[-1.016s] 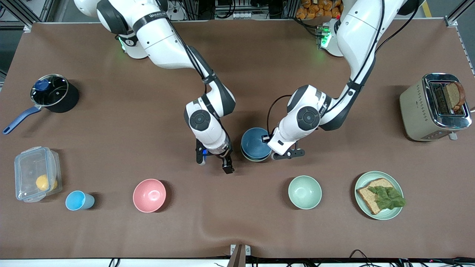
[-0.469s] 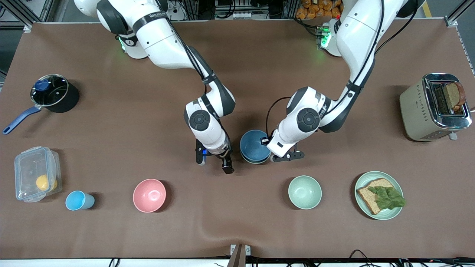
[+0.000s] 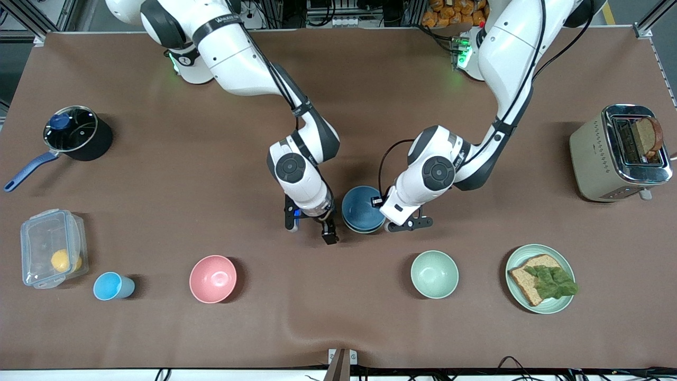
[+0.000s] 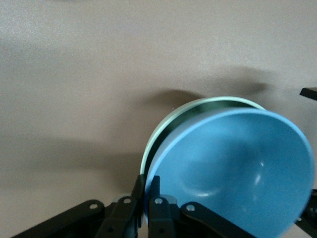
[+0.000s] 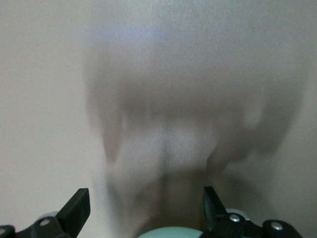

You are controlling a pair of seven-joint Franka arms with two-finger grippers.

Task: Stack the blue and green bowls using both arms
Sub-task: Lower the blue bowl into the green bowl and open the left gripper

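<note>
**A:** Where your left gripper (image 4: 147, 191) ends, what do you see in it?

**B:** You have its fingers pinched together on the rim of the blue bowl (image 3: 362, 207), one inside the wall and one outside. The bowl hangs from that grip, tilted, its open face turned up and toward the wrist.

**A:** And the green bowl (image 4: 208, 100)?

**B:** Directly under your held bowl. Only a pale crescent of its rim shows past the blue one's edge, so blue already lies mostly inside green, a little off centre. Your next move, I judge, turns on that: straight down from the fingers, nothing sideways.

**A:** What about the right gripper (image 3: 310, 228)?

**B:** You have it low over the table (image 3: 338, 317), just beside the stack on the right arm's side, fingers spread wide, holding nothing. Your left gripper is the one at the bowls; whether green rests flat on the table I can't tell.
</note>
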